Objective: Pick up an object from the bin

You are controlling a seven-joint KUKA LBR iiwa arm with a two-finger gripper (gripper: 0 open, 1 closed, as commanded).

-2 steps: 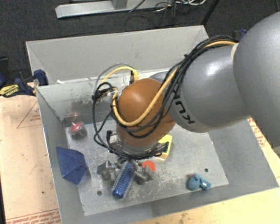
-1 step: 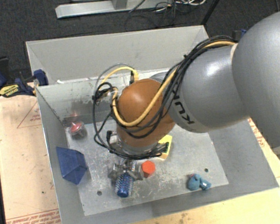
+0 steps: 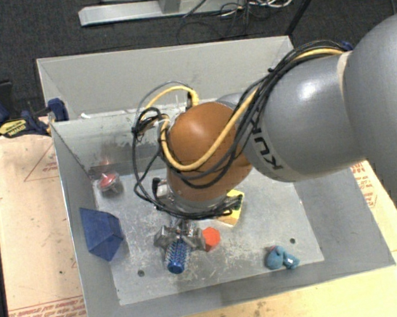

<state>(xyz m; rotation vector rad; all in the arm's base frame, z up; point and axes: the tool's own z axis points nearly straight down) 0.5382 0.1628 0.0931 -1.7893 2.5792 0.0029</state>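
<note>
The claw (image 3: 178, 234) hangs low over the bin's (image 3: 76, 171) floor, in the lower middle of the frame. A blue ribbed roller (image 3: 176, 257) lies directly below it in the frame, its upper end right at the claw's tip. The roller is a short bristly cylinder, tilted slightly. Just right of the claw sits a small orange piece (image 3: 210, 239), with a yellow block (image 3: 233, 212) above that. How wide the claw stands I cannot tell.
</note>
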